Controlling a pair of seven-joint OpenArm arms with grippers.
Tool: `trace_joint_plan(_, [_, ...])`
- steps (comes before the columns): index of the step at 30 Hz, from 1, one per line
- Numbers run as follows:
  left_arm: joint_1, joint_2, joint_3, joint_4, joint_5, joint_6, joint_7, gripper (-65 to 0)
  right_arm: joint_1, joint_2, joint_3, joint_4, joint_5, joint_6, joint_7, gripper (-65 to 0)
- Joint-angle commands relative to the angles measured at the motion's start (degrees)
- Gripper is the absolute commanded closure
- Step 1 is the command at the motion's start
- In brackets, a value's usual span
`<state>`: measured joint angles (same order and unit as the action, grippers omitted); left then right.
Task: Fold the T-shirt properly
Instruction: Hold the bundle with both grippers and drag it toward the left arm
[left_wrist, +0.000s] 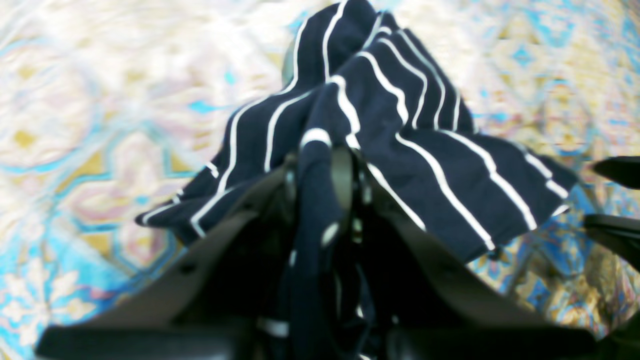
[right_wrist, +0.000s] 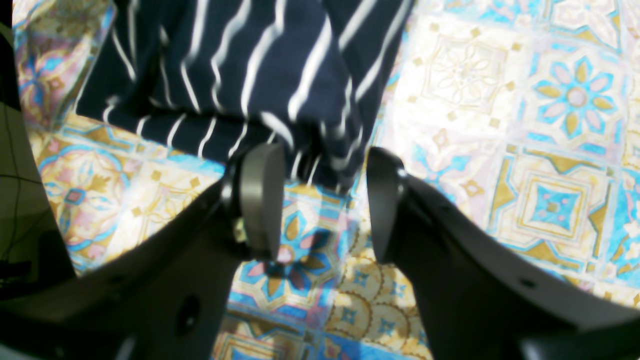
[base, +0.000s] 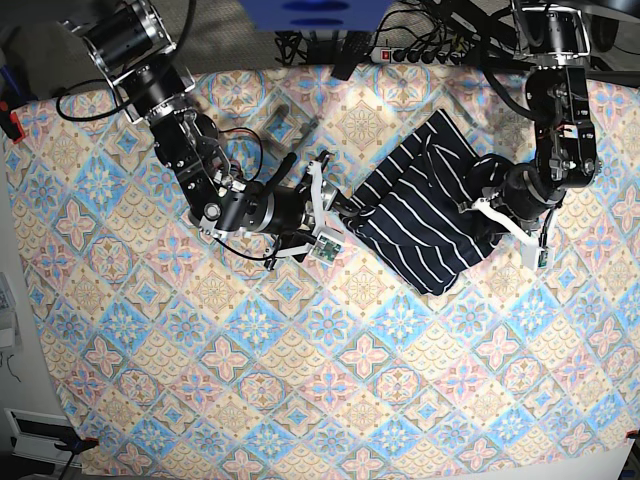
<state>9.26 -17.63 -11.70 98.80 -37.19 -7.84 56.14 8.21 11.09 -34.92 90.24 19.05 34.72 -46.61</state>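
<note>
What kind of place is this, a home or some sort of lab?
Most likely a robotics lab or test bench: two robot arms work over a table covered with a tile-patterned cloth, one T-shirt lies on it, and loose cables show at the left edge.

Two black jointed arms (base: 180, 140), silver collars, dark tapered fingers (right_wrist: 260, 200), black cables

The T-shirt (base: 425, 215) is soft, matt navy cloth with thin white stripes. The tablecloth (base: 300, 380) is smooth printed fabric. The right gripper (right_wrist: 320, 200) looks matt dark plastic.
</note>
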Motion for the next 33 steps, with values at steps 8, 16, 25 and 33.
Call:
trace_joint_plan(8, [-0.6, -2.1, 0.5, -8.4, 0.9, -0.4, -0.9, -8.9, 1.2, -1.5, 0.2, 0.8, 0.9, 0.2, 1.2, -26.3])
trace_joint_plan(16, [1.6, -2.0, -2.2, -7.4, 3.8, -0.2, -0.9, -44.0, 1.2, -1.7, 0.2, 0.8, 0.9, 0.2, 1.2, -26.3])
trace_joint_plan(25, [6.0, 1.7, -11.6, 5.4, 3.7, -0.4, -0.9, -53.8, 2.0, -3.1, 0.1, 0.9, 0.9, 0.2, 1.3, -26.3])
trace_joint_plan(33, [10.2, 4.0, -4.3, 12.7, 2.1, -0.5, -1.0, -53.0, 2.8, -6.0, -0.3, 0.9, 2.4, 0.2, 4.9, -25.9])
